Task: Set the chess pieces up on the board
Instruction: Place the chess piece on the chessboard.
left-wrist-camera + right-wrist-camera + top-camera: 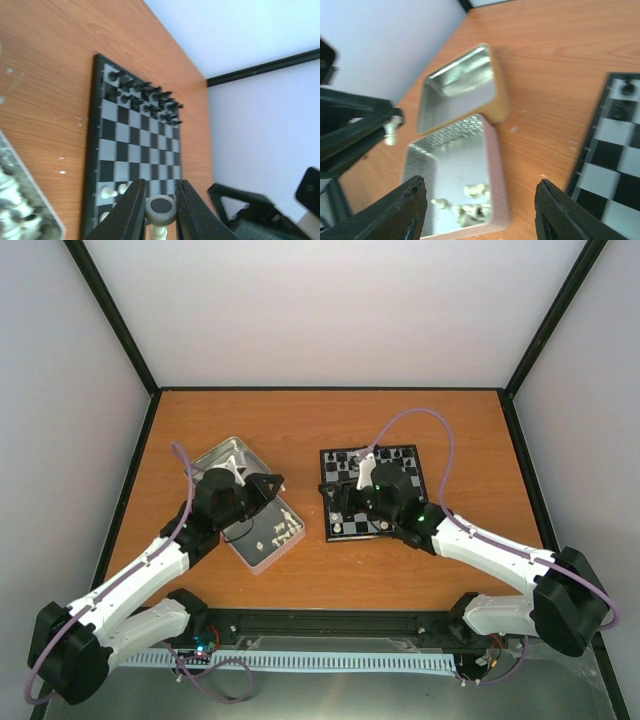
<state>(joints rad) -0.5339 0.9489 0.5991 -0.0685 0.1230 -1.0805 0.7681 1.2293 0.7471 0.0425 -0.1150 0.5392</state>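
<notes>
- From above, the orange-brown wooden worktop (330, 420) had black edges, and pale walls (330, 310) closed it in on three sides. The board (340, 530) lay right of the worktop's centre. An open metal tin (250, 555) lay left of centre, with its lid (228, 453) just beside it on the far side. White chess pieces (282, 533) lay in the tin's near end. The right fingers (268, 485) hung over the tin and the left fingers (345, 502) over the board's left part.
- In the left wrist view, the fingers were nearly pressed together, pinching one cream chess piece (161, 207). Beyond them, the board carried black pieces (145, 95) in its two far rows and a few white ones at its near edge.
- In the right wrist view, the fingers were spread wide and gripped nothing, above the tin and bare worktop. The board's edge showed at the right.
</notes>
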